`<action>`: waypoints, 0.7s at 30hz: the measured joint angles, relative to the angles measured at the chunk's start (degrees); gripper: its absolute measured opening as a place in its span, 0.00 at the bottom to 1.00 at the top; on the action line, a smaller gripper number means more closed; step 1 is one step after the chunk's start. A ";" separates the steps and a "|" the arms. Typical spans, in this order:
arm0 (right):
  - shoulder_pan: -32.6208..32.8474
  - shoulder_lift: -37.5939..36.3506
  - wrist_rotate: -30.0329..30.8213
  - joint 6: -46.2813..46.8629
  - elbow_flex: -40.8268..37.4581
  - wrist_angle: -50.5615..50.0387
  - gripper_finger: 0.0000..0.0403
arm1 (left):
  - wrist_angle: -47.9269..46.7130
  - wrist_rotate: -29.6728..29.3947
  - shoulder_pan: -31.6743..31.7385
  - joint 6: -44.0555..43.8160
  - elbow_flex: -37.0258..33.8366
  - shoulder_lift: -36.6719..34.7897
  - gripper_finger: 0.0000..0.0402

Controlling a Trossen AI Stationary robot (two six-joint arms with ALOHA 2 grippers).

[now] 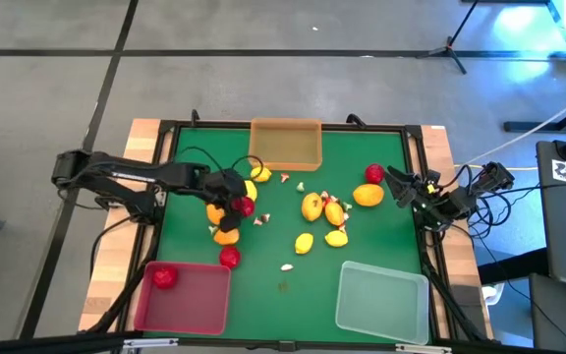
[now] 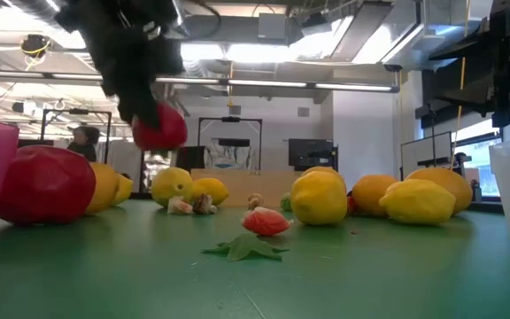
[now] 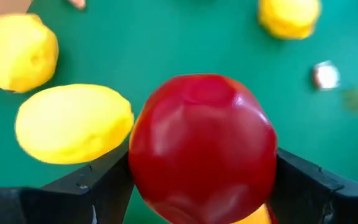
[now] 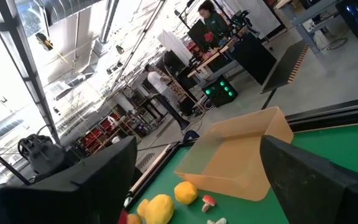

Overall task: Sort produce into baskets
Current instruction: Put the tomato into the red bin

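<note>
1. Left tool, over the left half of the worktop, is clenched on a red round fruit, which appears lifted clear of the surface in the low view.
2. Right tool waits at the right edge, fingers spread and empty.
3. Red basket, front left corner, holds one red fruit.
4. Orange-tan basket, rear edge; clear basket, front right corner.
5. Yellow and orange fruits lie mid-worktop.
</note>
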 joint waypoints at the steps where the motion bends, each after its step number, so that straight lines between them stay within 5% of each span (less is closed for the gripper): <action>1: 0.01 0.01 0.00 0.00 -0.01 -0.02 0.84 | -1.13 0.95 0.00 -0.41 0.59 -1.45 0.75; 11: 0.00 0.01 -0.03 0.00 0.00 -0.76 0.84 | -6.94 11.06 -5.22 -18.07 2.85 -17.47 0.75; 21: 0.00 0.00 -0.04 0.97 -0.01 -1.47 0.84 | -7.12 12.84 -26.65 -46.10 2.85 -19.19 0.75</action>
